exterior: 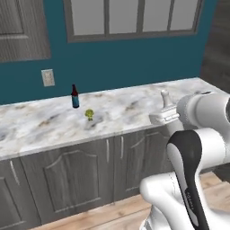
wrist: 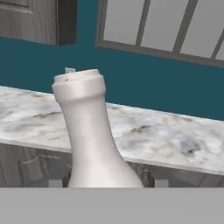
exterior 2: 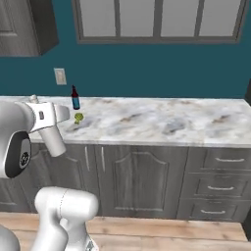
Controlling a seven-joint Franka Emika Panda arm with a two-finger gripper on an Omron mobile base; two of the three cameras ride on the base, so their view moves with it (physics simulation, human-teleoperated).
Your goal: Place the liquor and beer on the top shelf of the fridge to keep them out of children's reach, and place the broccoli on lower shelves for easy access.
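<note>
The slim pale beige-white liquor bottle (wrist: 89, 131) is seen closest in the hand view, rising between the two small dark fingertips (wrist: 55, 183) of the gripper (wrist: 108, 183), its long neck upright and slightly tilted. The gripper is seen closed on the bottle's upper body, with a fingertip at each side. In the left base view, the bottle's neck (exterior: 165, 98) is shown above the white hand, held off the counter in front of the dark grey cabinet doors (exterior: 81, 175). In the right base view, its cap (exterior 2: 34, 98) is just visible above the hand.

Farther back, the white-and-grey marbled countertop (exterior: 40, 123) is spread across both base views. On it, the tiny yellow-green broccoli floret (exterior: 89, 114) is placed a little way in from the front edge. Just behind it, near the wall, the small dark red-brown beer bottle with a blue label band (exterior: 75, 96) is standing upright, apart from the floret.

Behind the counter, a teal wall (exterior 2: 147, 68) is seen, with a pale outlet plate (exterior: 47, 77) and a grey-framed window (exterior 2: 157, 19) above.
</note>
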